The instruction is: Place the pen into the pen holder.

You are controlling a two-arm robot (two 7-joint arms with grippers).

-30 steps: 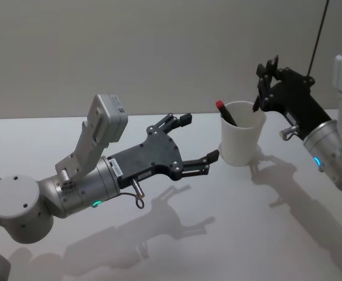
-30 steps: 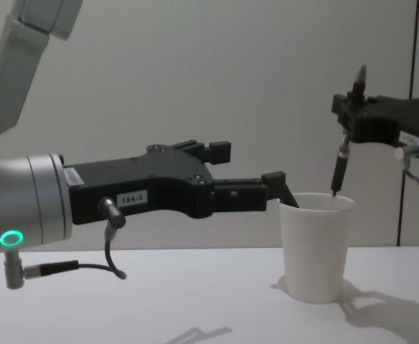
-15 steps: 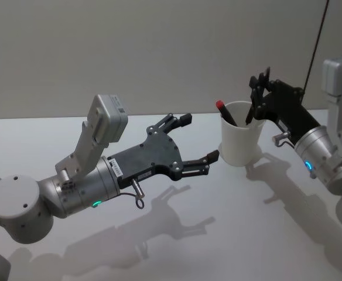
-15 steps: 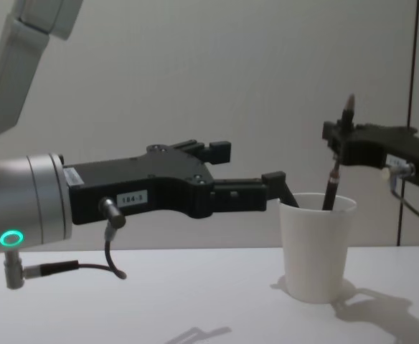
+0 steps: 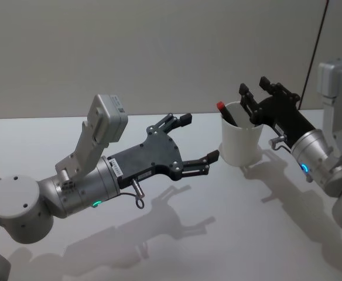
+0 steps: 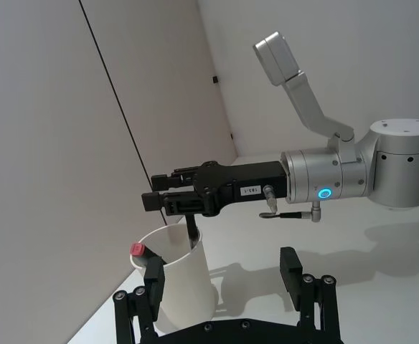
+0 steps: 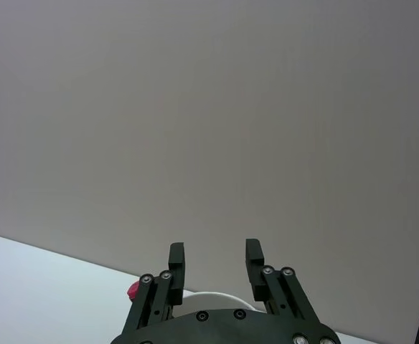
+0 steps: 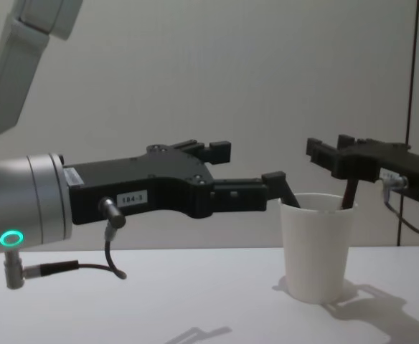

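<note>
The right gripper (image 5: pixel 254 95) has come down over the cup (image 5: pixel 241 142), jaws now about half open; the pen (image 8: pixel 351 193) stands inside. Left gripper (image 5: pixel 197 140) waits wide beside it.

White table (image 5: pixel 229 234) with a matte surface. Plain grey wall (image 5: pixel 130 52) at far side. Thin dark vertical line (image 8: pixel 412 107) at right.

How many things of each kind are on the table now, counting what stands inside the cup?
White paper cup: 1
Pen with red cap, standing in the cup: 1
Dark pen, standing in the cup below the open right gripper: 1
Total: 3
</note>
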